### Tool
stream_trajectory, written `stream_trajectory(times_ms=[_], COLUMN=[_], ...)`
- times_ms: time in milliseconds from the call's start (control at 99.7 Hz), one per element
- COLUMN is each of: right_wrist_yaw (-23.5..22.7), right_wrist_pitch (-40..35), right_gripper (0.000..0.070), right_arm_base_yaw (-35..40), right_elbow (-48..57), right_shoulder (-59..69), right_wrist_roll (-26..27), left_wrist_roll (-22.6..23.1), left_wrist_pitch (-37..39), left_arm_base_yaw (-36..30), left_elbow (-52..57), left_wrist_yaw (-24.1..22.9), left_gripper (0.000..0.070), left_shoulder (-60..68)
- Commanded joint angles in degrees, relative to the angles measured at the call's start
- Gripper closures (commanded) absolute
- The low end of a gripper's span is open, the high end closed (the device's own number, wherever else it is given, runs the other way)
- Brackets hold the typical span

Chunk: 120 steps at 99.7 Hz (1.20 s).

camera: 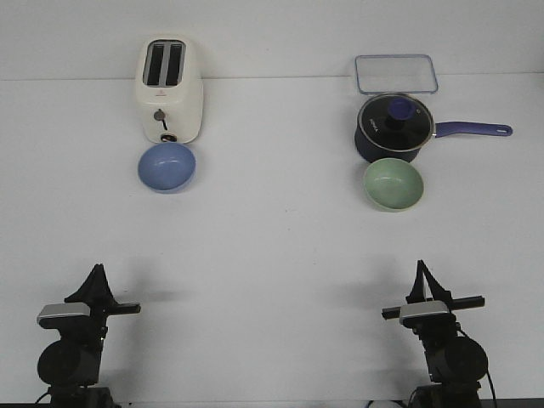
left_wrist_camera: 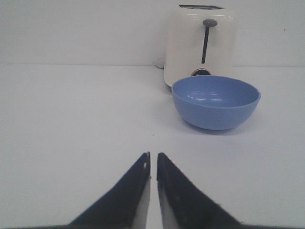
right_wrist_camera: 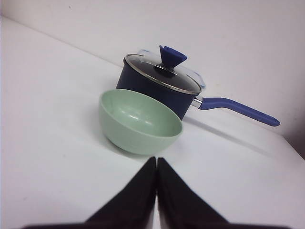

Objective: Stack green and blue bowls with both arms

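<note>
The blue bowl [camera: 167,167] sits upright on the white table just in front of the toaster, at the far left; it also shows in the left wrist view [left_wrist_camera: 216,102]. The green bowl [camera: 393,184] sits upright in front of the saucepan at the far right, and in the right wrist view [right_wrist_camera: 139,121]. My left gripper [camera: 96,274] [left_wrist_camera: 153,156] is shut and empty near the table's front left, well short of the blue bowl. My right gripper [camera: 421,268] [right_wrist_camera: 156,161] is shut and empty at the front right, short of the green bowl.
A cream toaster [camera: 170,88] stands behind the blue bowl. A dark navy saucepan [camera: 396,127] with a glass lid and a blue handle pointing right stands behind the green bowl. A clear rectangular lid [camera: 396,74] lies behind the saucepan.
</note>
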Motion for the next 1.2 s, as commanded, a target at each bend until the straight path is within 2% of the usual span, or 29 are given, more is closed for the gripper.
stream_trajectory(times_ms=[0, 773, 923, 993, 1084, 1194], right_wrist_yaw=[-0.02, -0.22, -0.48, -0.42, 1.51, 2.67], right_wrist_pitch=[0.94, 1.03, 1.25, 1.62, 2.54, 2.49], right_gripper=[0.0700, 0.0700, 0.0700, 0.0700, 0.0700, 0.0700], right_arm_base_yaw=[0.02, 0.04, 0.04, 0.04, 0.02, -0.02], right_elbow=[-0.11, -0.11, -0.11, -0.11, -0.11, 1.62], right_shoulder=[0.00, 0.00, 0.00, 0.00, 0.00, 0.02], right_wrist_roll=[-0.20, 0.52, 7.89, 14.91, 26.40, 33.97], left_wrist_roll=[0.31, 0.31, 0.31, 0.31, 0.31, 0.31], left_wrist_pitch=[0.57, 0.57, 0.57, 0.57, 0.57, 0.57], left_arm_base_yaw=[0.07, 0.07, 0.07, 0.07, 0.07, 0.07], left_elbow=[-1.05, -1.07, -1.05, -1.05, -1.05, -1.05], left_wrist_yaw=[0.11, 0.11, 0.11, 0.11, 0.11, 0.11], left_gripper=[0.0685, 0.0685, 0.0685, 0.0685, 0.0685, 0.0685], left_shoulder=[-0.09, -0.09, -0.07, -0.07, -0.07, -0.09])
